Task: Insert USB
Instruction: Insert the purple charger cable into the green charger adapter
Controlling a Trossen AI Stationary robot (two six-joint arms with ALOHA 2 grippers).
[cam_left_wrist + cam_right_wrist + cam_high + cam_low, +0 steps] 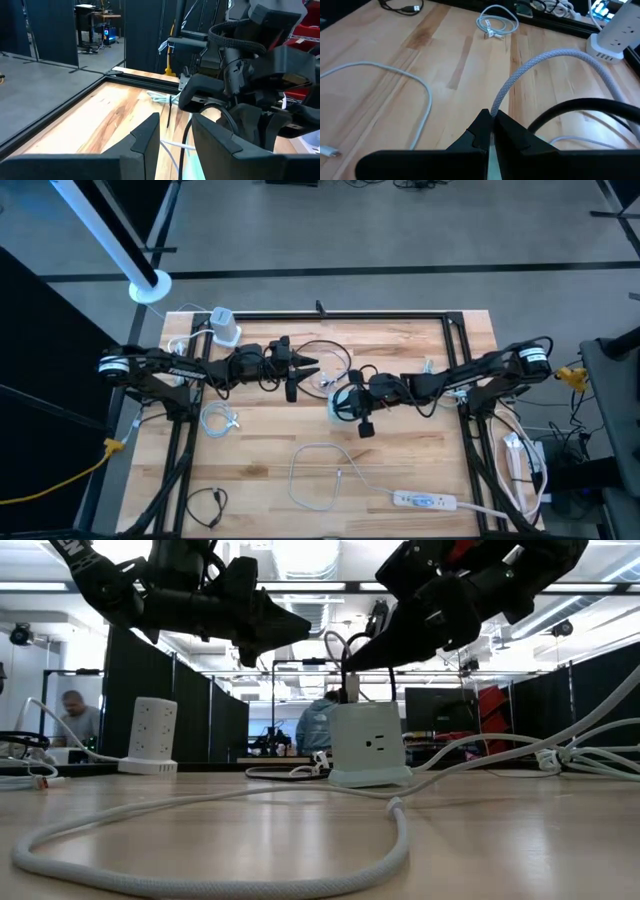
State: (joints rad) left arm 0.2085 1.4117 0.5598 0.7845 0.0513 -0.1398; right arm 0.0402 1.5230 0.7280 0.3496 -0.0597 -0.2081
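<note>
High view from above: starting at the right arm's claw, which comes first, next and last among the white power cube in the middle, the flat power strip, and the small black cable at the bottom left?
1. White power cube, just below the right gripper, mid-table.
2. Flat power strip, near the front edge, right of centre.
3. Small black cable, front left corner.

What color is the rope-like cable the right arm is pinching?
Light grey, braided cable; clearest in the right wrist view.

Left tool (pixel 312 367) partly open, raised mid-table; right tool (pixel 337 402) closed tight, facing it, close by
</note>
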